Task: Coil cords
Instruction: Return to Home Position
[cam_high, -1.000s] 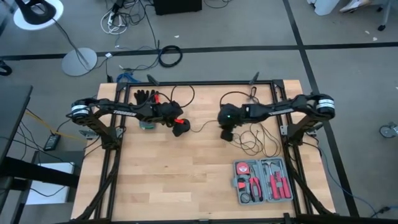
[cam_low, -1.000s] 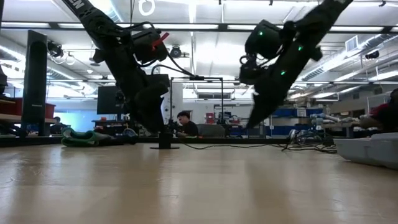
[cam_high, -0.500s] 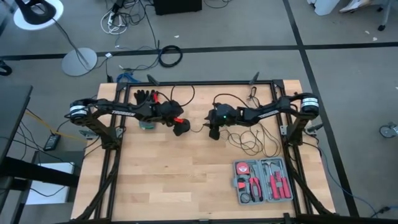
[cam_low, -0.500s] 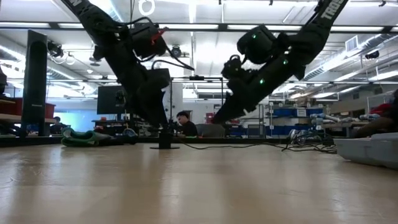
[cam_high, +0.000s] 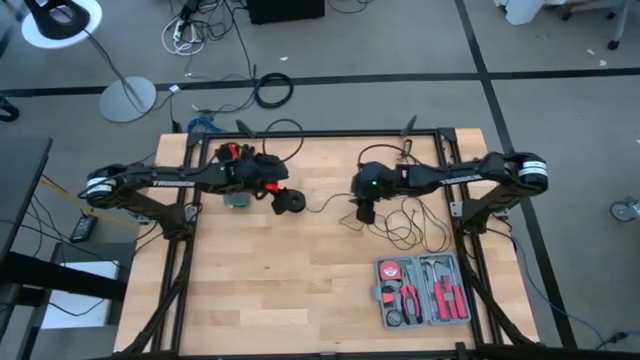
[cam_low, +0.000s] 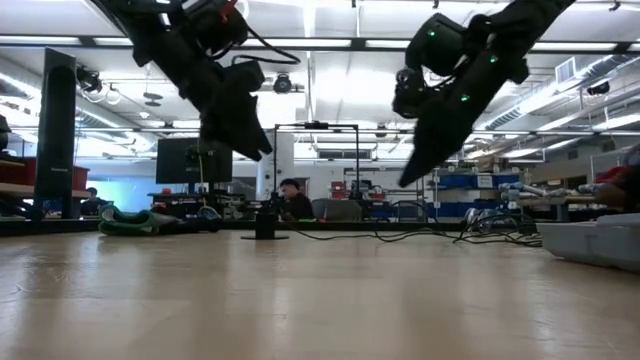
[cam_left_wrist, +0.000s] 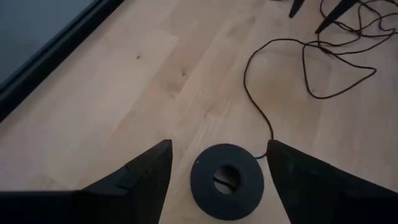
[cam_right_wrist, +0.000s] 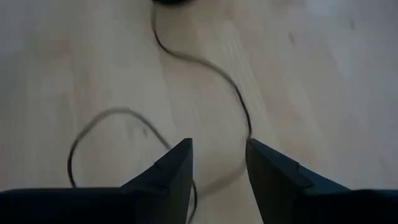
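Over the wooden counter (cam_high: 300, 290), the left hand (cam_left_wrist: 219, 155) and right hand (cam_right_wrist: 217, 158) both hang released, holding nothing. The thin black wire (cam_left_wrist: 247, 87) lies looped beneath the right, ending in a round disc (cam_left_wrist: 205, 193) under the left.

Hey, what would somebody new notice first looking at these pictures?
Over the wooden table, the left tool hangs open above a black disc lying flat. A thin wire trails from the disc into loose loops below the open right tool. A grey kit with red handles lies on the right arm's side.
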